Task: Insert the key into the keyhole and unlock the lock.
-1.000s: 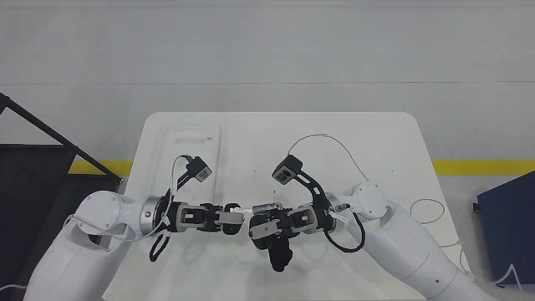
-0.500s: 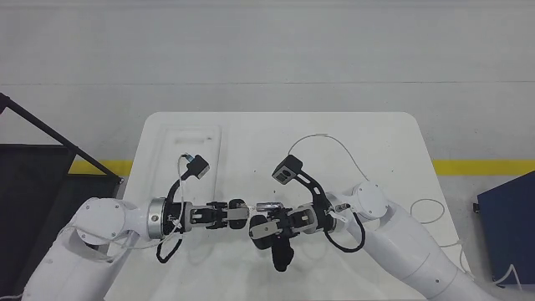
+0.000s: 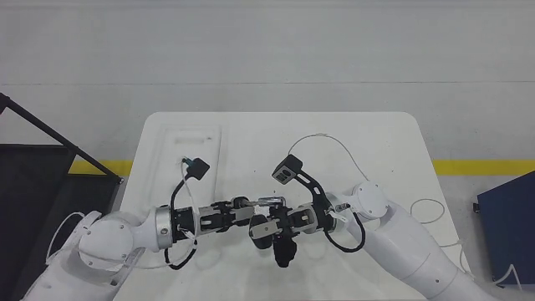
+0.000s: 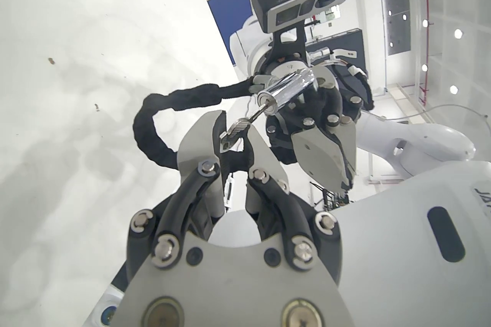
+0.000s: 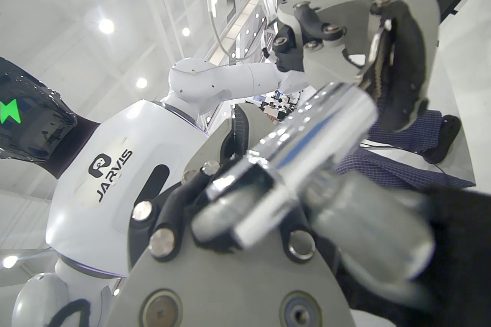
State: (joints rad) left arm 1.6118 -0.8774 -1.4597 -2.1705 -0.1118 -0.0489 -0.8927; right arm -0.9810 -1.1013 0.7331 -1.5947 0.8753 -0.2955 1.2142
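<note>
Clamping the shiny chrome cylinder lock (image 4: pixel 285 90) in the right claw (image 4: pixel 311 99) near the white worktop's (image 3: pixel 368 150) 6 o'clock edge basically aims its keyhole (image 4: pixel 267 105) at 9 o'clock, straight at the small silver key (image 4: pixel 238 130) pinched tight in the left claw (image 4: pixel 233 138).

The key (image 4: pixel 238 128) sits pinched in the left gripper (image 4: pixel 233 137), its tip meeting the end face of the lock (image 4: pixel 285 91) straight ahead of that claw. Beyond, facing it, the right gripper (image 3: pixel 272 220) clamps around the lock. The cable (image 4: pixel 153 129) loops beside the left claw, above the table (image 3: pixel 351 146).
</note>
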